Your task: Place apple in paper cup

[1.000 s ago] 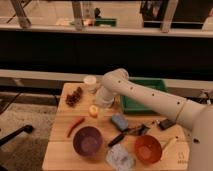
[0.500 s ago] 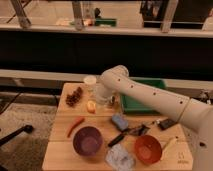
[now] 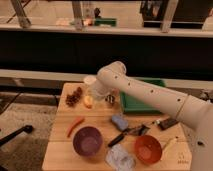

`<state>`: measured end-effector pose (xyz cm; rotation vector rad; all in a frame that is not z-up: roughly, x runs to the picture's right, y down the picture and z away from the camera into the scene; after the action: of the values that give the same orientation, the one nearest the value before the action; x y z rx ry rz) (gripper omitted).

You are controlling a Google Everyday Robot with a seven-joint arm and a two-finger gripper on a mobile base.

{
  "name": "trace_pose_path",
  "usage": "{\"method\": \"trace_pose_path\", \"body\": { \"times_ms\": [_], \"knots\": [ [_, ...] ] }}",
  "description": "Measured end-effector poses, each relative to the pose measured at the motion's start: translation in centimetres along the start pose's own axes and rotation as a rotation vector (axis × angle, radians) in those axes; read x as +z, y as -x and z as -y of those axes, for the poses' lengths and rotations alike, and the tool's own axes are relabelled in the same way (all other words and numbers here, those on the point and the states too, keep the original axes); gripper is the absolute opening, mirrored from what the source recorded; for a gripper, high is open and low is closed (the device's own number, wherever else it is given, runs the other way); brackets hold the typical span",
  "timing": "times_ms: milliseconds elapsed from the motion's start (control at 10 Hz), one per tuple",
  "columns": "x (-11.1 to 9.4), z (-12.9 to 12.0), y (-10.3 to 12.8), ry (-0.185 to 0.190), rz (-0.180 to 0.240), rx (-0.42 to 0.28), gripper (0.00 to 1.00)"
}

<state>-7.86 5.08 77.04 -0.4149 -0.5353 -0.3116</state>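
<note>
One pincer (image 3: 91, 96) shut on apple (image 3: 88, 101); paper cup (image 3: 90, 80) just behind.

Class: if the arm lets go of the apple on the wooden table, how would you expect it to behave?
The apple is round, so it would probably roll. It looks smooth, so may slip in the shut gripper at it. The paper cup just behind looks light, likely tipping if bumped.

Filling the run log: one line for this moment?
phase: carry | hand: shut on apple, beside paper cup | apple: not yet in cup
</note>
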Motion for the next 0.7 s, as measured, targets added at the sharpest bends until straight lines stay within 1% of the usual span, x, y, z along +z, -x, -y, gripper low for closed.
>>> {"method": "trace_pose_path", "body": {
  "times_ms": [300,400,700],
  "knots": [
    [0.3,2.2,-0.1,-0.019,-0.014,0.011,0.0],
    [0.4,3.4,-0.2,-0.027,-0.018,0.016,0.0],
    [0.9,5.8,-0.2,-0.036,-0.024,0.019,0.0]
  ]
}}
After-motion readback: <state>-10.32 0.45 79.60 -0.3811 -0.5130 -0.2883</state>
